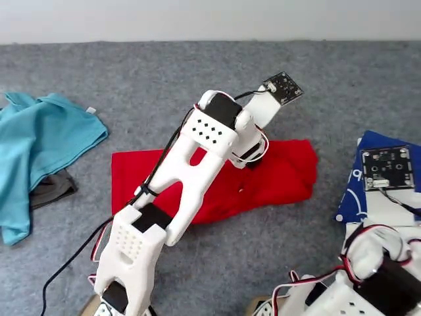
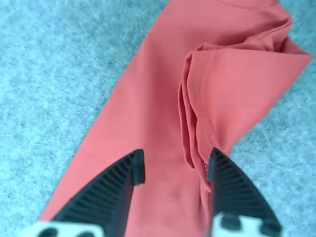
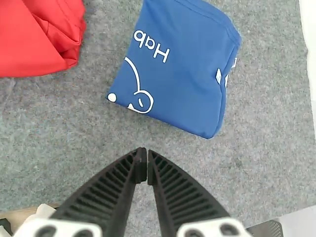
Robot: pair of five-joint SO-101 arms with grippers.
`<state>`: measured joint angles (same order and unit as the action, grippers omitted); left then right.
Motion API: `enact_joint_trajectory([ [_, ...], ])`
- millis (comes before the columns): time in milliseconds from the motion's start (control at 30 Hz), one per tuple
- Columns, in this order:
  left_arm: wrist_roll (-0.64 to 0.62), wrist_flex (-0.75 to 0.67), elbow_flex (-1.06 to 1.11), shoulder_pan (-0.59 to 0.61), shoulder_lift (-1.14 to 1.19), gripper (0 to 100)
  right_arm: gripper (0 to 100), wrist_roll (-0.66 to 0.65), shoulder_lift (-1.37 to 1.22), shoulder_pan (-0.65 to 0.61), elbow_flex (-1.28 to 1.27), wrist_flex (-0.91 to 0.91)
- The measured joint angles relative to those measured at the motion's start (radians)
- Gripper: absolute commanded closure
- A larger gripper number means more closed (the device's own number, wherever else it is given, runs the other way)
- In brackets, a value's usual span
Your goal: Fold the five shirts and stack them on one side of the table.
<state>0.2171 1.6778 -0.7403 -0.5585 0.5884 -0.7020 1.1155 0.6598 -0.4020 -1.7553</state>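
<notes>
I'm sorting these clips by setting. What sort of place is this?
Most likely a robotics lab bench: a left arm and a right arm, both white, stand at a table under grey felt-like cover, with a red shirt, a blue shirt and a teal shirt lying on it.

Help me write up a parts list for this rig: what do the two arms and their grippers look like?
The left arm and right arm are white plastic shells with black servo motors and red, black and white wires. The left gripper and right gripper have black ribbed fingers on white mounts.
</notes>
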Motion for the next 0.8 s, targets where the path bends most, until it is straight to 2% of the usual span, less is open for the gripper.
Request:
enact_joint_trajectory([
  [367,0.000,-0.114,-0.008,0.002,0.161,79,98.4,0.000,0.000,0.000,0.000,-0.002],
  [633,0.000,-0.078,-0.204,0.078,0.169,79,98.3,0.000,0.000,0.000,0.000,-0.002],
  [800,0.000,-0.081,-0.201,0.083,0.187,79,98.3,0.000,0.000,0.000,0.000,-0.002],
])
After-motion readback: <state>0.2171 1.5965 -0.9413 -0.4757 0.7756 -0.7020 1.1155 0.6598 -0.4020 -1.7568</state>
